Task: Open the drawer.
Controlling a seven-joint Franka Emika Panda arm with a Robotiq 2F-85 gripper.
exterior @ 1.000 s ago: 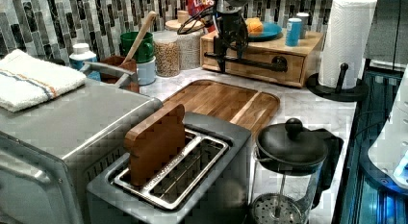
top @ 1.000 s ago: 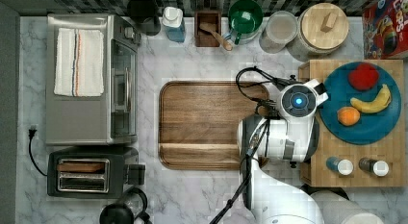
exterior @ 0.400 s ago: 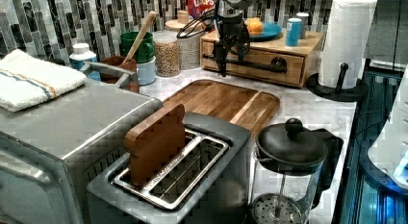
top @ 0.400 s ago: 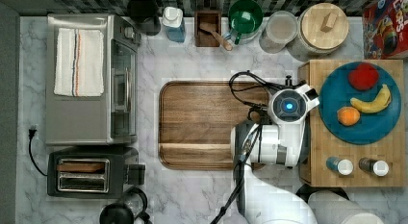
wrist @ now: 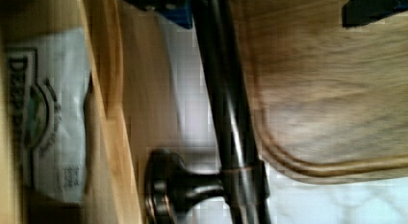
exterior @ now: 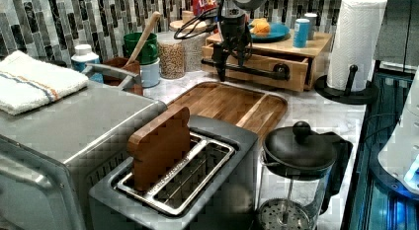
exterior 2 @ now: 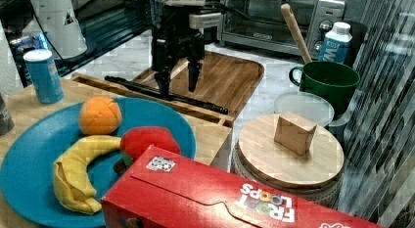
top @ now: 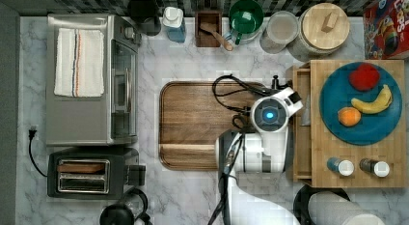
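I see the drawer (exterior: 276,72), wide, flat and light wood, pulled a little way out of its wooden box (top: 357,172) at the top view's right side of the desk (top: 193,56), just beside the brown tray (top: 193,123). A long black bar handle (exterior 2: 161,93) runs across its front on round black posts. My tool (exterior 2: 177,82) hangs over that handle with one finger on each side, open a bit, and I can't tell if it touches the bar.

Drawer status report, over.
Gripper open, fingers straddling the black bar handle. Drawer partly pulled out of the light wooden box. Wooden tray lies in front, below the handle.
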